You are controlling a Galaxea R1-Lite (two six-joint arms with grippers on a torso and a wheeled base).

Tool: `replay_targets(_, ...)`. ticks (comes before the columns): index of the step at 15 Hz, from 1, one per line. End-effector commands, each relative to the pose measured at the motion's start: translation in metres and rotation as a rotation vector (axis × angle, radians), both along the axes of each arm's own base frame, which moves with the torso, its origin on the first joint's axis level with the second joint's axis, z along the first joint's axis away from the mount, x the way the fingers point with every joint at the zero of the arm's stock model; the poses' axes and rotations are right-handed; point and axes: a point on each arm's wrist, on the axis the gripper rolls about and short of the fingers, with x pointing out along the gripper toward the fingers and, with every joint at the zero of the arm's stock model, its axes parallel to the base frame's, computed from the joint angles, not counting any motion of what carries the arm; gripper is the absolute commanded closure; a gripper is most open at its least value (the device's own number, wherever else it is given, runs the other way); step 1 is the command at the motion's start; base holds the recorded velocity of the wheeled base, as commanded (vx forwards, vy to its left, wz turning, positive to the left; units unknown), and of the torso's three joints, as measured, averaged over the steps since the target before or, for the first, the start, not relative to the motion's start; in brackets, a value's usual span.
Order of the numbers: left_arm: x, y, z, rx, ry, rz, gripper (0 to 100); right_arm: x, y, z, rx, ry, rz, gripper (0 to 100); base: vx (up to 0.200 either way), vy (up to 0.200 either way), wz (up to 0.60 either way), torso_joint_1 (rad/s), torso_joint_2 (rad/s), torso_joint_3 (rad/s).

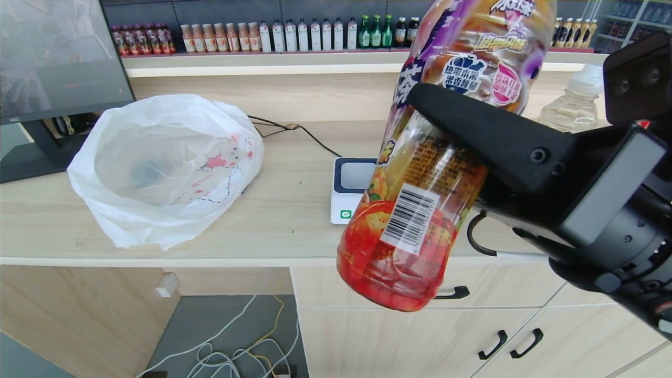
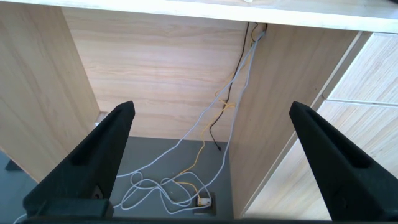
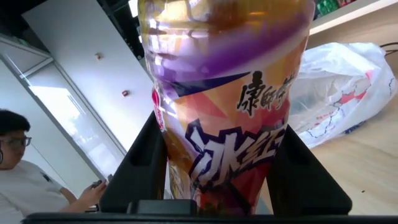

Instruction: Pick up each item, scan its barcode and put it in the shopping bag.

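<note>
A drink bottle (image 1: 415, 210) with a colourful purple and red label hangs tilted in front of the counter's edge, its barcode (image 1: 409, 218) turned toward the head camera. My right gripper (image 1: 430, 126) is shut on the bottle's middle, one black finger (image 1: 488, 134) lying across the label. In the right wrist view the bottle (image 3: 230, 112) sits between both fingers of that gripper (image 3: 221, 168). The white plastic shopping bag (image 1: 168, 163) stands open on the counter at the left. My left gripper (image 2: 211, 162) is open and holds nothing, below counter height facing the recess under the counter.
A small white scanner (image 1: 349, 189) lies on the counter just behind the held bottle. A clear bottle (image 1: 575, 100) stands at the back right. A monitor (image 1: 58, 58) occupies the far left. Cupboard doors with black handles (image 1: 493, 344) are below, and loose cables (image 2: 186, 180) lie in the recess.
</note>
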Motion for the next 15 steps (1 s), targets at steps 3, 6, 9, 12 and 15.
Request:
replay_targets(3, 0.0, 0.0, 0.0, 0.0, 0.0, -0.001, 0, -0.001, 0.003, -0.005, -0.004, 0.003, 0.01, 100, 0.0, 0.0, 0.0, 0.0, 0.0, 0.0)
replay_targets(6, 0.0, 0.0, 0.0, 0.0, 0.0, 0.0, 0, -0.004, 0.005, -0.007, -0.001, -0.006, 0.02, 100, 0.0, 0.0, 0.0, 0.0, 0.0, 0.0)
replay_targets(9, 0.0, 0.0, 0.0, 0.0, 0.0, -0.001, 0, -0.005, 0.005, -0.007, -0.009, -0.025, 0.012, 100, 0.0, 0.0, 0.0, 0.0, 0.0, 0.0)
replay_targets(12, 0.0, 0.0, 0.0, 0.0, 0.0, 0.0, 0, -0.009, 0.002, -0.004, -0.004, -0.039, 0.011, 100, 0.0, 0.0, 0.0, 0.0, 0.0, 0.0)
replay_targets(15, 0.0, 0.0, 0.0, 0.0, 0.0, 0.0, 0, -0.012, -0.003, -0.001, 0.009, -0.048, 0.009, 100, 0.0, 0.0, 0.0, 0.0, 0.0, 0.0)
